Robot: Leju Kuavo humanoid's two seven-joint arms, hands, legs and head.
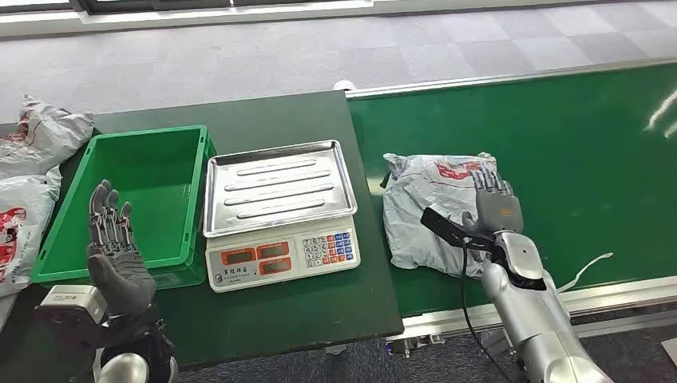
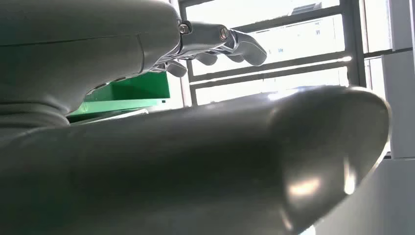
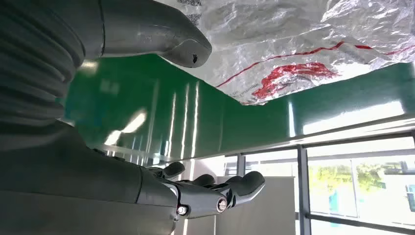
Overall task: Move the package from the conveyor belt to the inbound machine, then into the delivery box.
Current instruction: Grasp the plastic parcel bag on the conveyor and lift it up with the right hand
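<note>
A grey plastic package (image 1: 423, 211) with red print lies on the green conveyor belt (image 1: 559, 144), close to the belt's left end. My right hand (image 1: 495, 209) hovers over its right part, fingers spread, thumb out to the left, holding nothing. In the right wrist view the package (image 3: 303, 44) sits just past the thumb (image 3: 161, 36), apart from the fingers (image 3: 220, 193). The scale with its steel tray (image 1: 278, 187) stands on the dark table. The green delivery box (image 1: 136, 199) is left of the scale. My left hand (image 1: 116, 247) is raised over the box's front edge, fingers straight and apart.
Two more grey packages (image 1: 32, 140) lie at the far left, beside the box. The scale's keypad and displays (image 1: 283, 255) face me. A steel rail (image 1: 607, 295) runs along the belt's near edge. A white strip (image 1: 587, 267) lies on the belt by my right arm.
</note>
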